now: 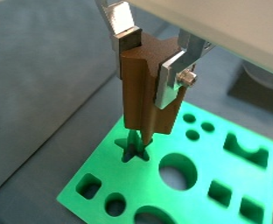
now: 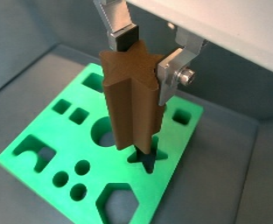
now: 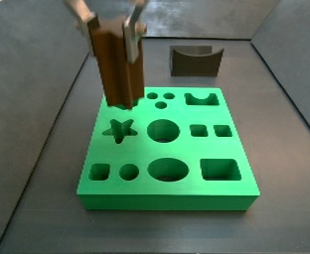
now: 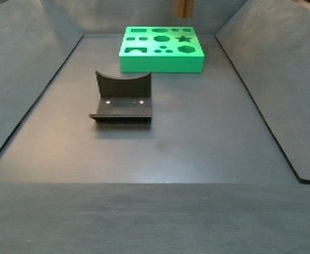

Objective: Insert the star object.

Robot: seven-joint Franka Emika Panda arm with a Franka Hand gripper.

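My gripper [image 1: 150,59] is shut on the star object [image 1: 145,92], a tall dark-brown peg with a star-shaped end, and holds it upright near its top. The same grip shows in a wrist view [image 2: 147,57] and in a side view [image 3: 111,20], with the peg [image 3: 118,64] hanging below the fingers. The peg [image 2: 133,101] hovers over the green board [image 1: 98,171], its lower end just above the star-shaped hole [image 1: 133,150], not in it. The hole also shows in a side view [image 3: 118,129]. In a side view the board [image 4: 165,62] lies far off and the gripper is out of frame.
The green board [image 3: 185,193] has several other cut-outs: round, square and arched. The fixture [image 3: 194,62], dark grey with a curved notch, stands behind the board and also shows in a side view [image 4: 122,99]. Sloping grey walls [image 3: 297,109] enclose the floor.
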